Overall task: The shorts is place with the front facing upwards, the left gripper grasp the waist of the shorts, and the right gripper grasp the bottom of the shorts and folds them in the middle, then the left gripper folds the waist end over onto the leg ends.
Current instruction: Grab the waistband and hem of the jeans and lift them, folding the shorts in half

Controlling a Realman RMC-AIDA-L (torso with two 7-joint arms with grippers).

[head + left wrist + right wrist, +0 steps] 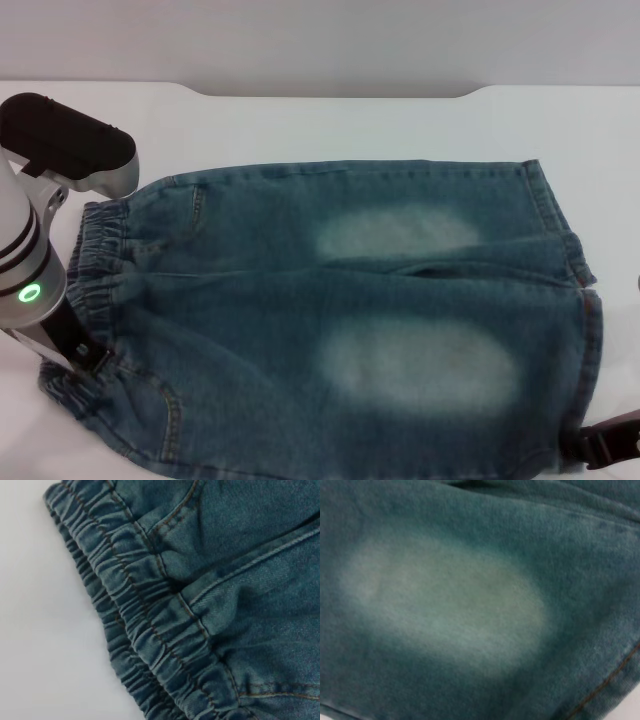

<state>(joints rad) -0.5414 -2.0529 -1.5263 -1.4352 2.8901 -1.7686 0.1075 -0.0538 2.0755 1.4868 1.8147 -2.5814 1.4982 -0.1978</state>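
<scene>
Blue denim shorts (360, 320) lie flat, front up, on the white table. The elastic waist (95, 260) is at the left and the leg ends (580, 290) at the right. My left gripper (85, 355) is down at the near corner of the waist, touching the cloth. The left wrist view shows the gathered waistband (145, 630) close up, with a pocket seam. My right gripper (608, 445) sits at the near leg's bottom corner. A pale faded patch (445, 605) on that leg fills the right wrist view, with the hem seam (605, 685) at one corner.
The white table (330, 125) extends beyond the shorts to a far edge (340, 92) with a notch. Bare table (40, 630) lies beside the waistband. The left arm's grey and black body (60, 150) stands over the table's left side.
</scene>
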